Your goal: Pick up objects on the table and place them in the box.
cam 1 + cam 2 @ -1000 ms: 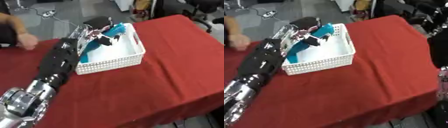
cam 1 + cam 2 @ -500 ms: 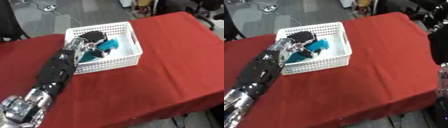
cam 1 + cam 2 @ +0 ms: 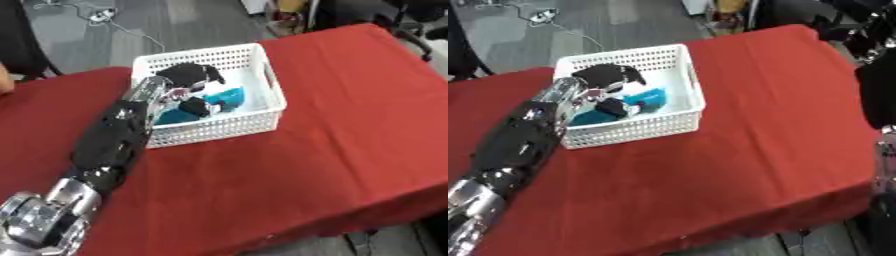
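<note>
An office or lab: grey carpet floor [image 3: 175, 22], office chair [image 3: 416, 25], red-clothed table [image 3: 350, 125].

The left hand [image 3: 179, 87] reached into the white box [image 3: 269, 85] — its fingers were blurred, so whether they curled round the teal thing [image 3: 229, 96] could not be told. The hand covered part of that thing. The worktop [image 3: 350, 130] ran off at its near-right corner. Of the right hand only a part showed, with its metal fingers.
</note>
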